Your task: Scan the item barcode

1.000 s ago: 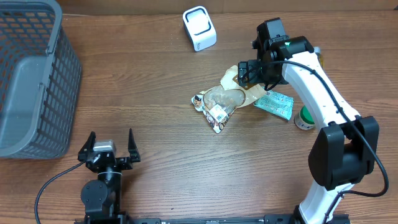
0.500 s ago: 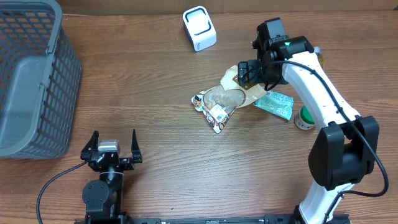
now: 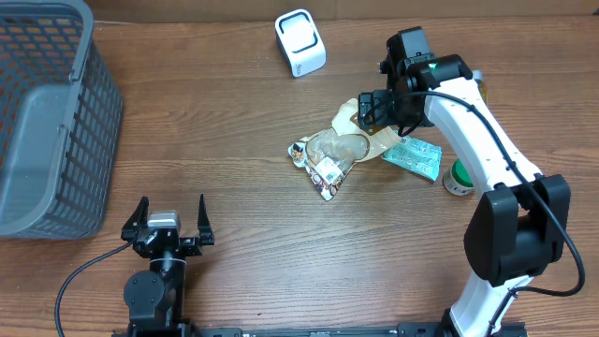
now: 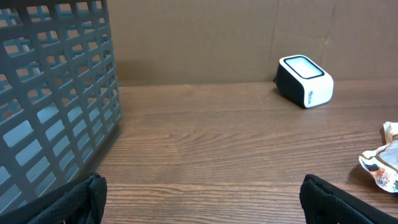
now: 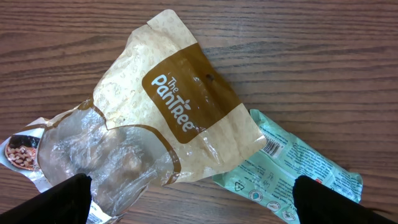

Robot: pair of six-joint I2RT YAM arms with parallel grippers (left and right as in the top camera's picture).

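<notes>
A white barcode scanner [image 3: 299,42] [image 4: 305,81] stands at the back of the table. A tan and brown PanTree bag [image 3: 351,140] [image 5: 180,118] lies mid-table, overlapping a mint green packet [image 3: 414,156] [image 5: 292,168] that shows a barcode. A small crinkled snack packet [image 3: 323,173] [image 5: 22,152] lies at the bag's clear end. My right gripper [image 3: 377,110] [image 5: 194,196] hovers open over the bag, holding nothing. My left gripper [image 3: 172,200] [image 4: 199,199] stands open near the front edge over bare wood.
A grey mesh basket [image 3: 47,122] [image 4: 50,93] fills the left side. A green-lidded bottle [image 3: 457,178] stands right of the mint packet, beside the right arm. A cardboard wall runs behind the table.
My left gripper has shifted slightly to the right. The right arm and the items have not moved.
</notes>
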